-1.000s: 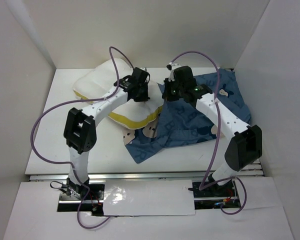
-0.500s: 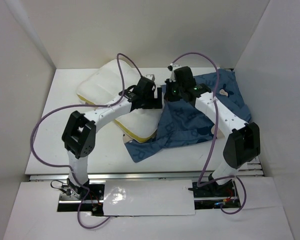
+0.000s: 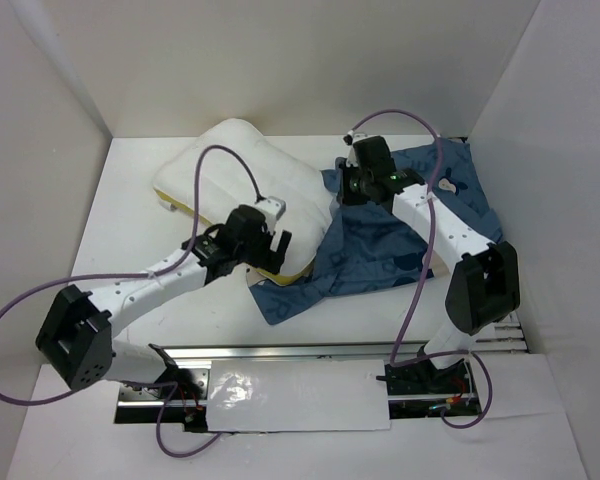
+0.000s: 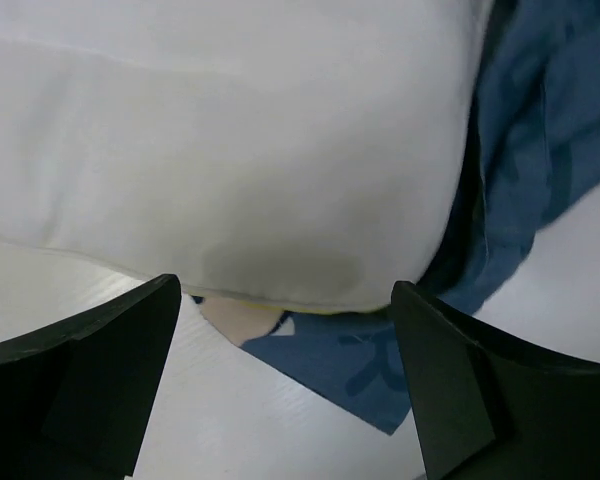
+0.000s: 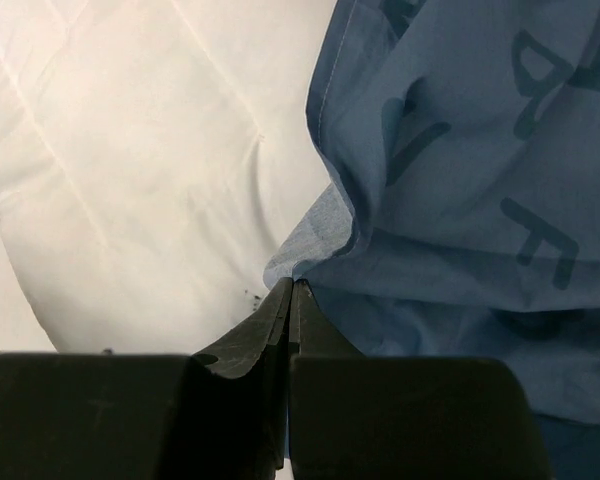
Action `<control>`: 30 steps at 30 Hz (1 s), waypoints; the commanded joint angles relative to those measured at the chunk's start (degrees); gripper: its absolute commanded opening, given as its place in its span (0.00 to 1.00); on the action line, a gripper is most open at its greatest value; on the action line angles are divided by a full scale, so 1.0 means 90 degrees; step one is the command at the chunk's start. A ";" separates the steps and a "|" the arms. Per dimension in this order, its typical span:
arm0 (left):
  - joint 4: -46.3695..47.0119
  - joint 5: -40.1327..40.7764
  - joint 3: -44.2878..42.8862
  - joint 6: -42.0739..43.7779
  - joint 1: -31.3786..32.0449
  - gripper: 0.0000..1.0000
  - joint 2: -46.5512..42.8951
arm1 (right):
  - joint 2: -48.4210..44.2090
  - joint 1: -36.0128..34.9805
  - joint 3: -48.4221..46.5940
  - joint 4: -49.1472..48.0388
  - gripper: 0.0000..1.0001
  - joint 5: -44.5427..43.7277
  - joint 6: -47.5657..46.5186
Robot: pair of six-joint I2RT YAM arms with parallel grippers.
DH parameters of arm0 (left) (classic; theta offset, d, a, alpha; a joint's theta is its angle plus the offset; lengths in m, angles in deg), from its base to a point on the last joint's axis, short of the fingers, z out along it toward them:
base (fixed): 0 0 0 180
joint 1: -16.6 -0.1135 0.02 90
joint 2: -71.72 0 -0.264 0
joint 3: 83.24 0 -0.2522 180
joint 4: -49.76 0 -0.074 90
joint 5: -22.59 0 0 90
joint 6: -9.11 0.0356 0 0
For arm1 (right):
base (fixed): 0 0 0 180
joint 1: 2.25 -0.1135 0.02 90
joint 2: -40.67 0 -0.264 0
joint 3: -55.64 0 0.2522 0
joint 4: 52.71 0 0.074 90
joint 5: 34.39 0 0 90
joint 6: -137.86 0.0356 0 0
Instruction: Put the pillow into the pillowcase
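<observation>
My left gripper (image 4: 285, 292) stands spread wide and holds nothing. Its two black fingers (image 4: 90, 370) hang just in front of the near edge of the large soft white rectangular pillow (image 3: 242, 165). A second ago this gripper was pinched shut farther back on that cushion; it has since let go and drawn back toward my base.

My right gripper (image 5: 292, 286) is pressed fully together. It seems to pinch the hem of the blue fabric pillowcase (image 3: 380, 245) right at its tips, as it did before.

On the cloth in the right wrist view I read dark-blue letters, probably an A and an F.

The pillow lies at the back left of the white table (image 3: 130, 210). Its right end touches the pillowcase's left edge, and its near corner lies over a fold of the blue fabric.
</observation>
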 commanded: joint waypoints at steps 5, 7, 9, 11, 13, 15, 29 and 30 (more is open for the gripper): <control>0.1271 -0.0462 0.0424 0.1153 0.0746 0.99 0.0571 | -0.0161 -0.0215 -0.0049 0.0035 0.00 0.0001 0.0038; 0.1213 -0.0139 0.0257 0.1213 0.0746 0.99 0.0875 | -0.0161 -0.0215 -0.0049 0.0035 0.00 0.0001 0.0038; 0.1213 0.0369 0.0014 0.1086 0.0746 0.96 0.1313 | -0.0219 -0.0273 0.0029 0.0035 0.00 0.0001 0.0038; 0.1213 0.0584 -0.0153 0.0989 0.0746 0.73 0.1540 | -0.0219 -0.0332 0.0088 0.0035 0.00 0.0001 0.0038; 0.1213 0.0858 -0.0378 0.0764 0.0746 0.01 0.1687 | -0.0346 -0.0390 0.0156 -0.0023 0.00 0.0059 0.0038; 0.1358 0.0947 -0.0505 0.0588 0.0746 0.00 0.1756 | -0.0424 -0.0449 0.0214 -0.0023 0.00 0.0127 0.0038; 0.3974 0.1513 -0.0700 -0.1024 0.0805 0.00 0.1393 | -0.1205 -0.0801 -0.0156 0.0133 0.00 0.1865 0.0048; 0.4373 0.1407 -0.0700 -0.1024 0.0805 0.00 0.1491 | -0.1206 -0.0801 -0.0234 0.0056 0.00 0.1992 0.0115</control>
